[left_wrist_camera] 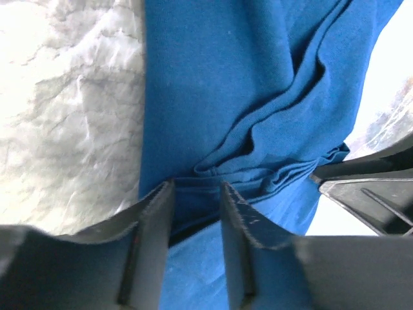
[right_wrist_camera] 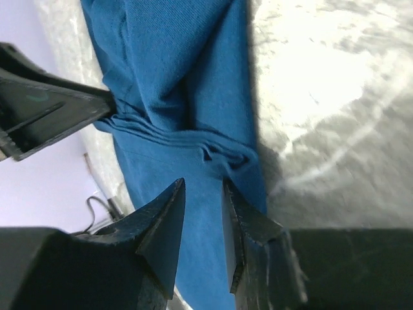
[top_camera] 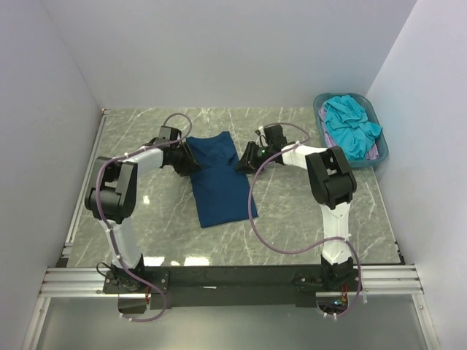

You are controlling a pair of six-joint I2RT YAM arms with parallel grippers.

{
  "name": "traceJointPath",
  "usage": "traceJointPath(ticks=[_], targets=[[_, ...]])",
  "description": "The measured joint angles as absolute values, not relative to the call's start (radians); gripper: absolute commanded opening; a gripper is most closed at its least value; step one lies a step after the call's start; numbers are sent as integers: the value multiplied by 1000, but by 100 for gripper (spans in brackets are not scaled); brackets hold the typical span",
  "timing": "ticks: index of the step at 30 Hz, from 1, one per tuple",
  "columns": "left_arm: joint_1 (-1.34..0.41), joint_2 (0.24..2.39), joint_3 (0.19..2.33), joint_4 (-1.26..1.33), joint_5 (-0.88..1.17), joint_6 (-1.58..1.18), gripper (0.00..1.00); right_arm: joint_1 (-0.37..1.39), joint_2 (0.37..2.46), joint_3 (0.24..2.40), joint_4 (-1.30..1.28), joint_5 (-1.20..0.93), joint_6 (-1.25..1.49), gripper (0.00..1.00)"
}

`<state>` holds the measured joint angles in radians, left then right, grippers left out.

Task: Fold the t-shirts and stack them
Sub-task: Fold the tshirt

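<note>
Folding of navy shirt (top_camera: pixel 217 179) is in hand: it lies mid-tabletop (top_camera: pixel 292 211) as a long strip, with left pincer (left_wrist_camera: pixel 197 189) and right pincer (right_wrist_camera: pixel 203 184) each part open at one side edge. Next move, I judge, needs both going to the near end to grip it, leaving far half lying.

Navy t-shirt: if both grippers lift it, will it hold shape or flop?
Likely floppy: the navy t-shirt bunches into soft ridges at the left gripper and right gripper. Probably light, being thin cloth. Unheld ends would likely sag and drag.
</note>
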<state>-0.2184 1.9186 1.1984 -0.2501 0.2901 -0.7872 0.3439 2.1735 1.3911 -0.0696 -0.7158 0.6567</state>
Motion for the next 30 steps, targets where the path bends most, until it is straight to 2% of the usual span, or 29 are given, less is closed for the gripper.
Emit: traceJointPath(ticks=[2,4,5,9,13,20,30], targets=[[-221,1893,1199,-277,262,-776,53,344,2138,1381,-96,-677,640,39],[-226,1847,1199,-324,209,-766,57,349,2081,1357,-131,-630,619,45],[-228,1818,1199,-348,183,-762,62,352,2049,1343,-150,-607,608,47],[-260,1620,1180,-430,56,-745,79,384,1867,1274,-273,-458,550,54],[-328,1414,1099,-499,-46,-747,92,466,1724,1202,-400,-296,509,55],[-506,1229,895,-661,-155,-822,91,621,1673,1052,-572,-178,511,54],[-621,1228,831,-738,-177,-900,86,648,1718,1051,-608,-129,526,49]])
